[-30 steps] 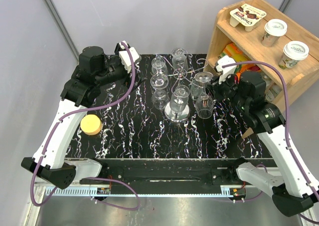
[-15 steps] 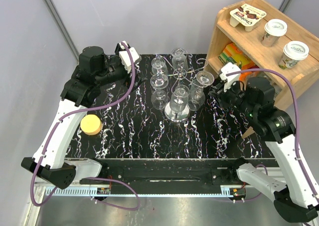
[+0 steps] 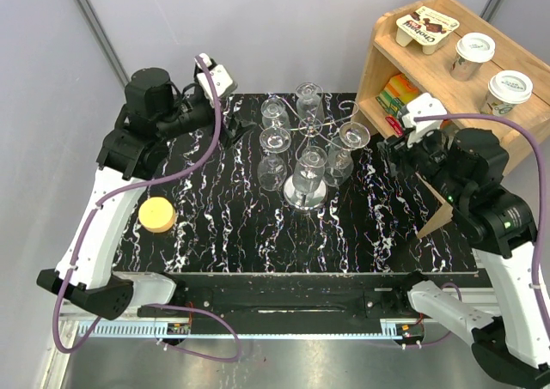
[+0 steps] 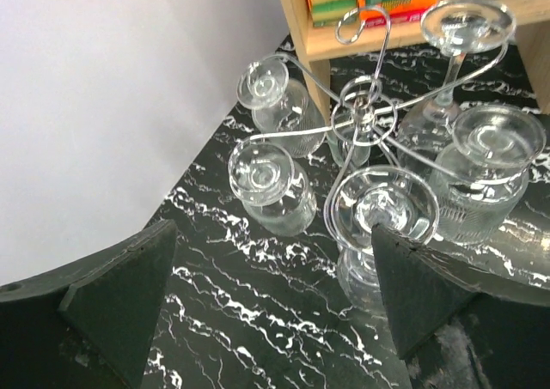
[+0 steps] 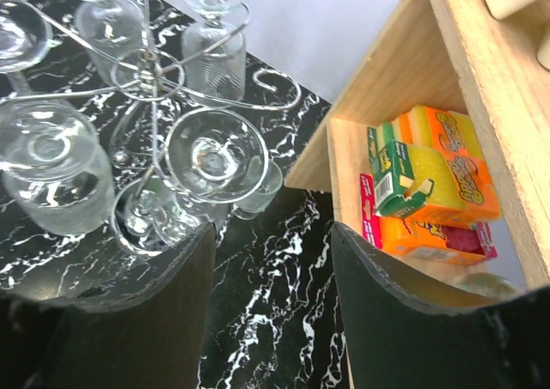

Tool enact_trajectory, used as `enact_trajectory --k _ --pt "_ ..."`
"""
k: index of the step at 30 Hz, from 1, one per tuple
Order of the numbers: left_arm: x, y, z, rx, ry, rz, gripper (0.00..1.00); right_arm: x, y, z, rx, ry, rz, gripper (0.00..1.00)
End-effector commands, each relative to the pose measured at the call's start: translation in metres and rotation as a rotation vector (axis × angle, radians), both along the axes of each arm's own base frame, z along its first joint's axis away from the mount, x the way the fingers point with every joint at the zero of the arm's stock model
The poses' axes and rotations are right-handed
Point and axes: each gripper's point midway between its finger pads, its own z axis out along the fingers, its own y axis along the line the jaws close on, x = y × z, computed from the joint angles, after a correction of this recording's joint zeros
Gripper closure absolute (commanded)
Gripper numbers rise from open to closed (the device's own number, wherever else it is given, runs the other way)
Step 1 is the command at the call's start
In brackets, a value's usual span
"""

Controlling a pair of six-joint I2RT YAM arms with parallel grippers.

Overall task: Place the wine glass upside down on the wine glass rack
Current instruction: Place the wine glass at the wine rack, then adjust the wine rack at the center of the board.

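Note:
The wine glass rack (image 3: 302, 197) stands mid-table, with several glasses hanging upside down from its chrome arms. The wine glass (image 3: 350, 136) nearest my right gripper hangs foot-up on the rack's right arm, free of any fingers. My right gripper (image 3: 388, 148) is open and empty, a short way to the right of it. In the right wrist view that wine glass (image 5: 215, 153) lies beyond the open right gripper (image 5: 273, 307). The left gripper (image 3: 222, 106) is wide open and empty at the table's back left. Its wrist view shows the rack (image 4: 365, 114) and wine glass (image 4: 468, 24) ahead of the left gripper (image 4: 271, 320).
A wooden shelf (image 3: 387, 71) stands at the back right, close behind my right arm, with sponge packs (image 5: 430, 183) inside and paper cups (image 3: 474, 54) on top. A round yellow object (image 3: 157, 214) lies on the table's left side.
My right gripper has let go of the wine glass, which now hangs on the rack. It opened and drew back to the right. The left arm lifted slightly toward the back left.

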Motion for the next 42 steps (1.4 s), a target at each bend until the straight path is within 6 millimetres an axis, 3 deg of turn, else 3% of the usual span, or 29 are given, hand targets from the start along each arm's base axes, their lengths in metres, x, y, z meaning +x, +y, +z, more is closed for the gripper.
enact_trajectory --k 1,9,17,21,26,31,42 --pt "-0.009 -0.008 0.040 -0.096 -0.036 -0.048 0.01 0.020 -0.019 -0.004 -0.043 0.006 -0.134 0.37" --pt "0.003 -0.034 0.051 -0.173 0.041 -0.115 0.01 0.033 -0.020 -0.018 -0.096 0.035 -0.160 0.37" --pt "0.022 -0.063 0.059 -0.232 0.126 -0.150 0.01 0.027 0.035 0.011 0.003 0.031 0.122 0.37" --pt "0.024 -0.071 0.057 -0.239 0.151 -0.163 0.01 0.037 0.052 0.018 0.010 0.049 0.180 0.37" --pt "0.038 -0.085 0.044 -0.255 0.242 -0.007 0.02 0.053 0.046 0.023 0.011 0.027 0.109 0.38" --pt "0.037 -0.099 0.042 -0.269 0.253 0.128 0.04 0.062 0.034 0.022 0.005 0.002 0.031 0.38" --pt "0.052 -0.133 -0.011 -0.205 0.382 0.277 0.04 0.070 0.000 0.039 0.002 -0.076 -0.164 0.38"
